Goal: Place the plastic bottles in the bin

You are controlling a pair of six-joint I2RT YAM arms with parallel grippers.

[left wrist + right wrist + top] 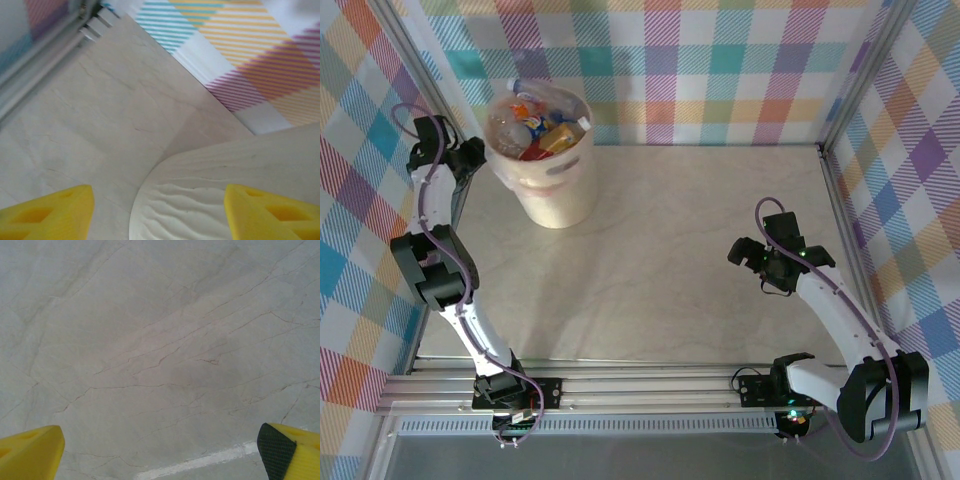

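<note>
Whitish bin [210, 185] just beyond left gripper [159, 190], yellow fingers [45, 215] parted.

You have a translucent whitish-pink bin [555, 190] holding plastic bottles [542, 122] that show clear bodies with orange, red, yellow and blue labelling, on a pale beige table [670, 250] veined like marble. Note that the walls [720, 60] carry a pastel plaid of teal, orange, purple, yellow and green stripes on white. The left arm [432, 205] and right arm [840, 305] are white with black joints and purple cables [760, 210]. The left gripper [157, 212] and right gripper [160, 450] have bright yellow fingers [30, 450], one right finger faced with a black textured pad [275, 445].
</note>
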